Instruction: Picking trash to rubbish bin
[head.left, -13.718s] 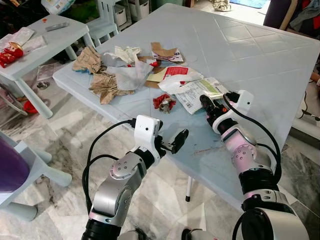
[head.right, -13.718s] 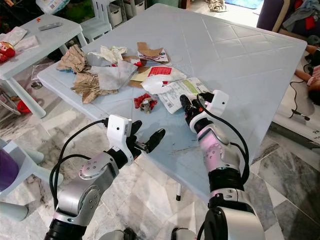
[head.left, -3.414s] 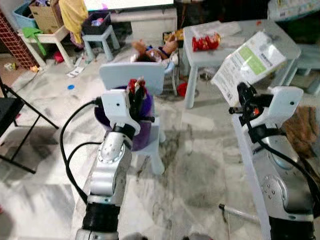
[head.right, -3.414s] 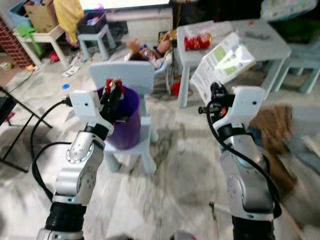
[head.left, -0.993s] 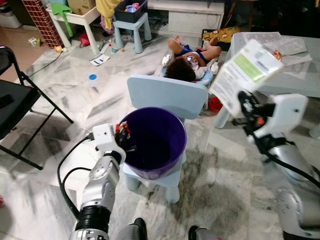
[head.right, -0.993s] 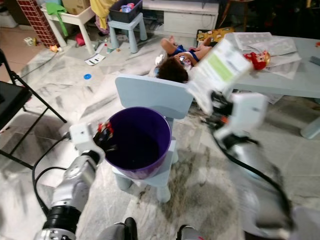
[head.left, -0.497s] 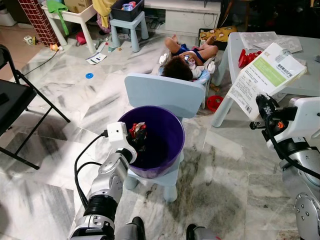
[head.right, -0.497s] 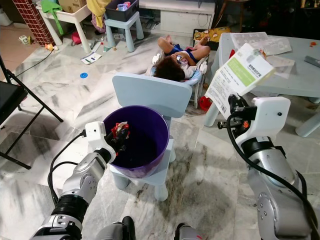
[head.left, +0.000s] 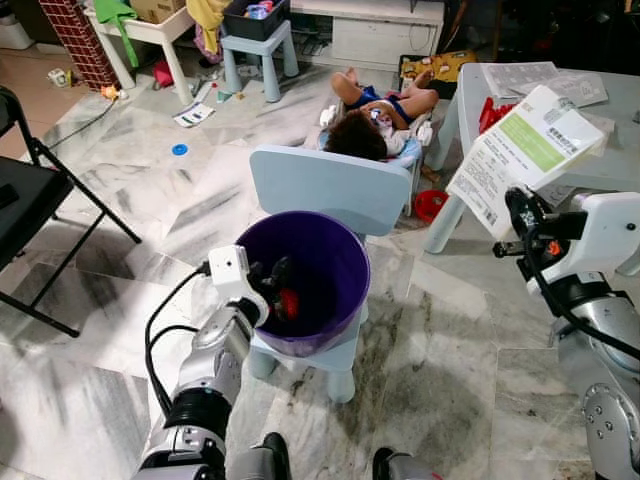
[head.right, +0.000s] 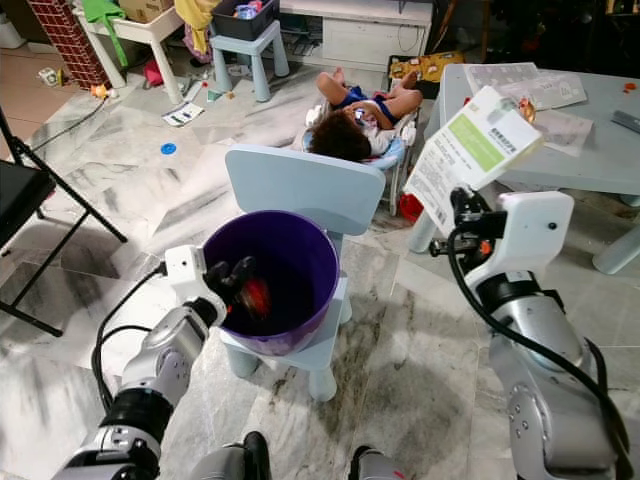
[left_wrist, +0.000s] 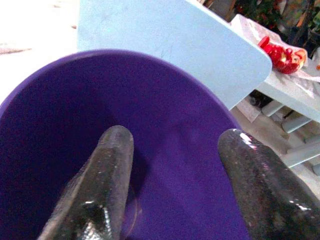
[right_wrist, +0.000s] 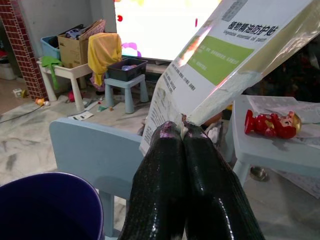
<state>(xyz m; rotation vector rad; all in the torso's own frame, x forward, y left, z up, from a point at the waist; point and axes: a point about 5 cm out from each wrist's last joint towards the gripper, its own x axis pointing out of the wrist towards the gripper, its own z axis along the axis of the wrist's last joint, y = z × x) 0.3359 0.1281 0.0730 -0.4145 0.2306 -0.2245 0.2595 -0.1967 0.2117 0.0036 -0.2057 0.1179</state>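
A purple bin (head.left: 347, 308) stands on a small light-blue chair (head.left: 330, 188) in front of me. My left gripper (head.left: 268, 272) reaches over the bin's near rim, open, its two fingers (left_wrist: 107, 165) spread above the dark inside. A crumpled red wrapper (head.left: 289, 302) is loose inside the bin just below those fingers. To the right of the bin, my right gripper (head.left: 518, 205) is raised and shut on the lower edge of a white packet with a green label (head.left: 527, 148); the fingertips (right_wrist: 172, 137) pinch that packet (right_wrist: 225, 55).
A small child (head.left: 375, 125) lies in a small seat behind the chair. A black folding chair (head.left: 30, 200) stands at the left. A grey table (head.left: 600, 100) with papers and a red toy (right_wrist: 270, 124) is at the right. Marble floor surrounds the bin.
My left gripper has opened over the bin, and the red wrapper it held has dropped inside. The right gripper still holds the packet, moved across and raised.
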